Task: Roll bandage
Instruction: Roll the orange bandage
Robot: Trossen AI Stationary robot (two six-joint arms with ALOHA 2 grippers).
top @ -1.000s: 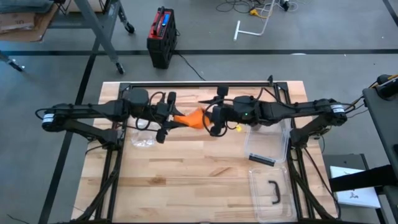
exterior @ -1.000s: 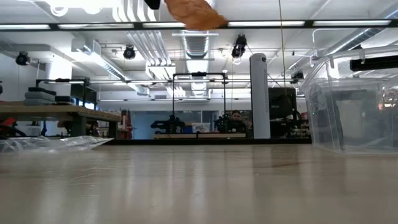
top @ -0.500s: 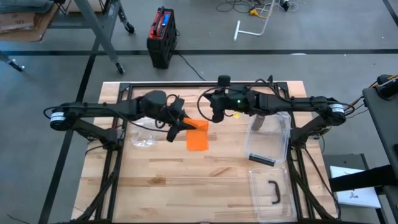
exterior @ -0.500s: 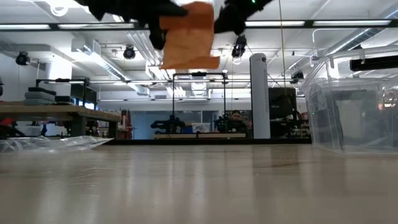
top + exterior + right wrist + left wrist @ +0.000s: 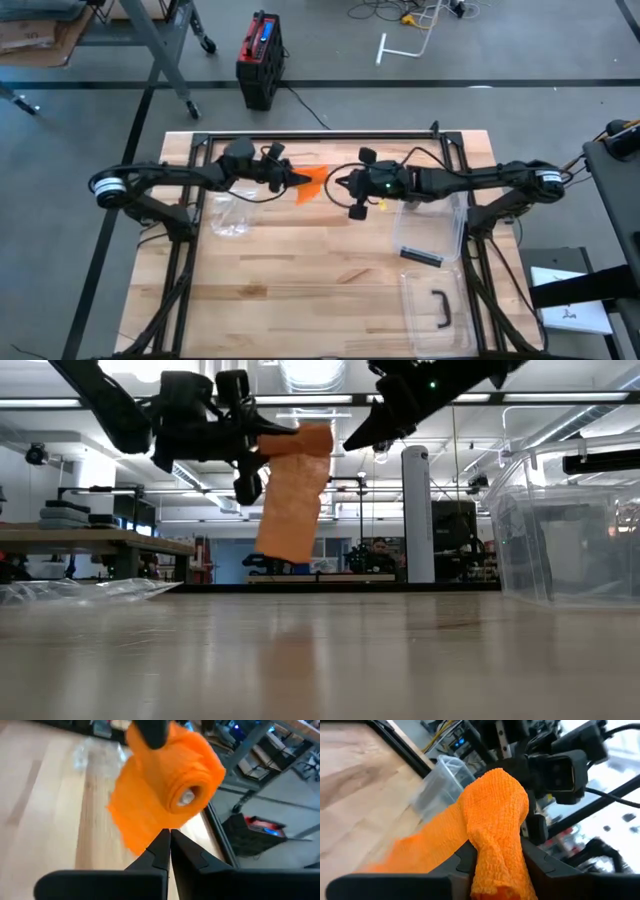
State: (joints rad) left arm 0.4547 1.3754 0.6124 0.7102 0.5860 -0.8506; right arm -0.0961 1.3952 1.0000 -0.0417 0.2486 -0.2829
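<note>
Above the wooden table (image 5: pixel 300 290) — orange bandage (image 5: pixel 293 495), workshop room behind.

No text, label, brand, number or sign can be read in any of the views; whatever markings there may be on the equipment in the room are too small or blurred to make out.
</note>
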